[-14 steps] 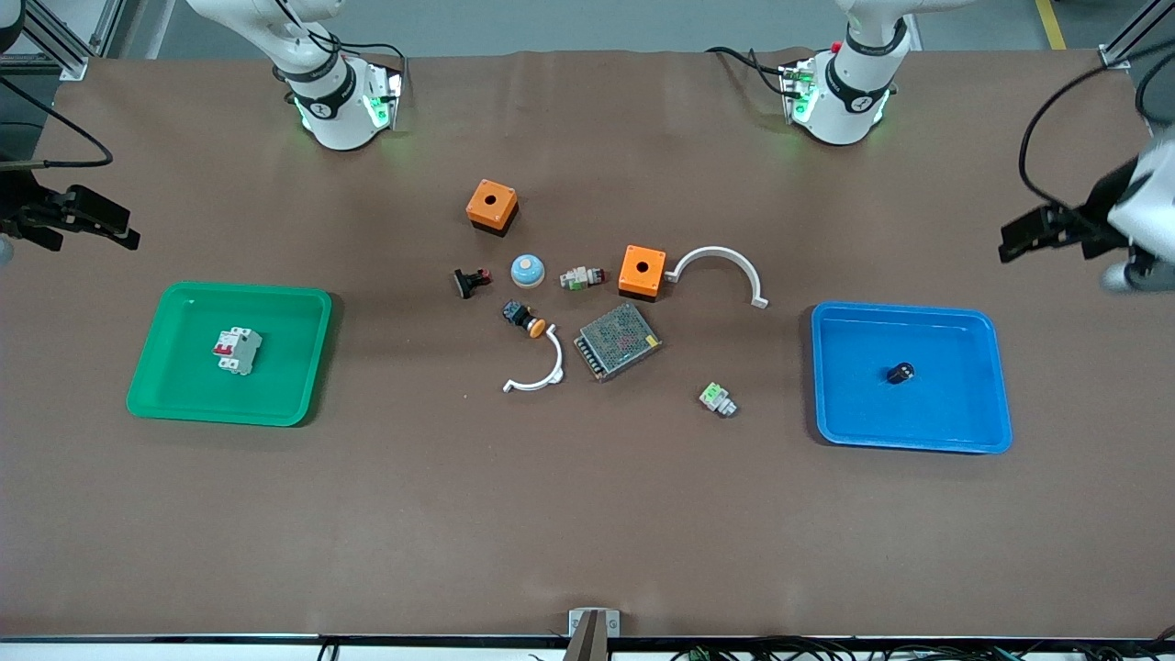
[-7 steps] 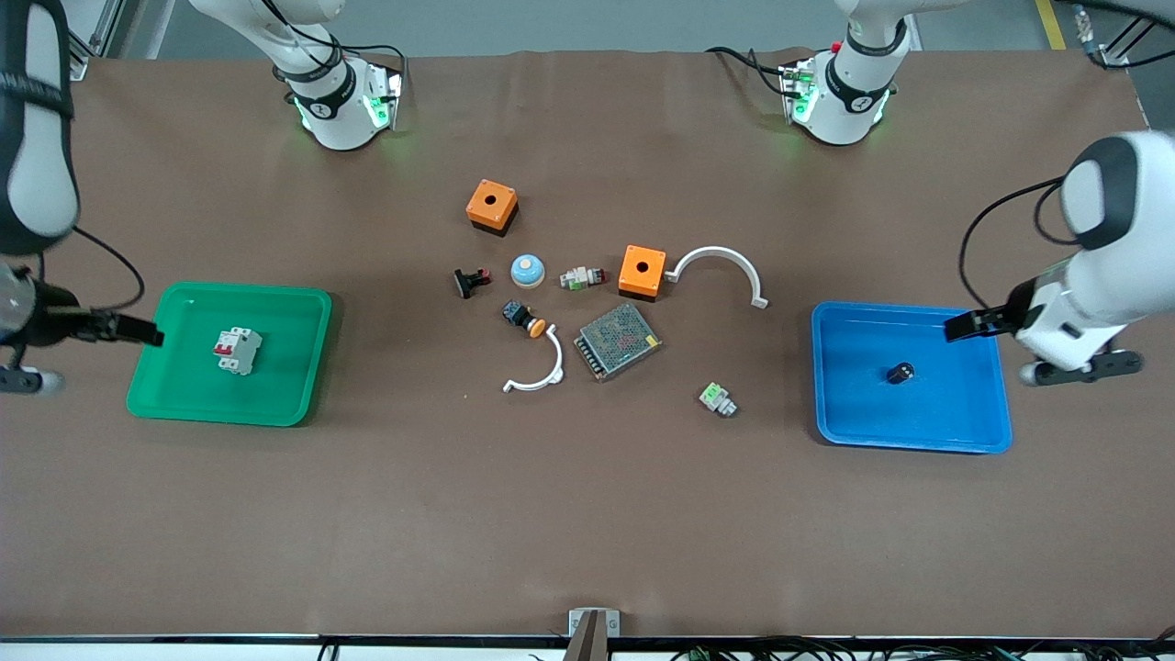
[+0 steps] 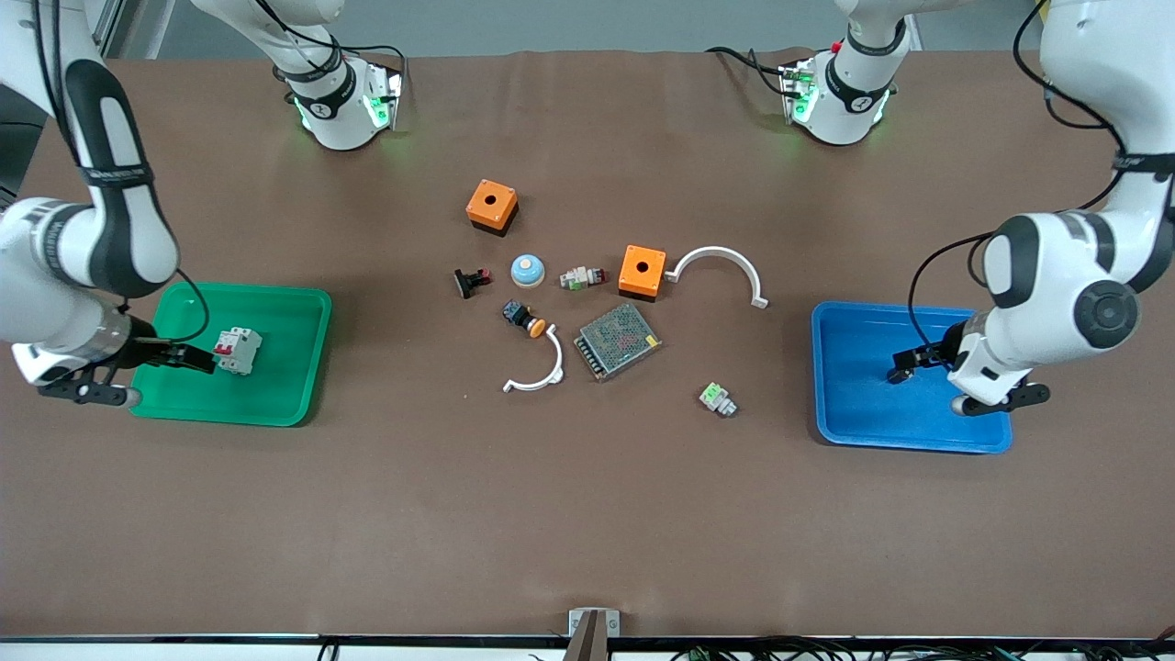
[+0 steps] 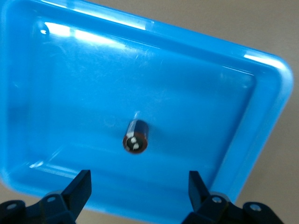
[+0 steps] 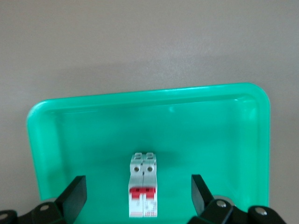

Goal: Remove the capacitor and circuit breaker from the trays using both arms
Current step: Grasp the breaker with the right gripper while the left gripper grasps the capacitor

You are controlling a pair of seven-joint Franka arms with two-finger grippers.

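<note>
**Both parts in trays, grippers spread wide over them**

Down in the blue tray [image 3: 863, 431], at the left arm's end of the table, the capacitor [image 4: 135, 137] lies on its side: a tiny dark cylinder showing a shiny round end with two pale dots. The left gripper [image 4: 139, 186] hangs over that tray, fingers spread wide, the capacitor between their lines but clear of both tips.

At the right arm's end, the breaker [image 5: 143, 192] lies flat in the green tray [image 3: 275, 404], a white block with a red lever band across its face. The right gripper [image 5: 139, 192] is over this tray, jaws wide, the breaker centred between them, untouched.
</note>
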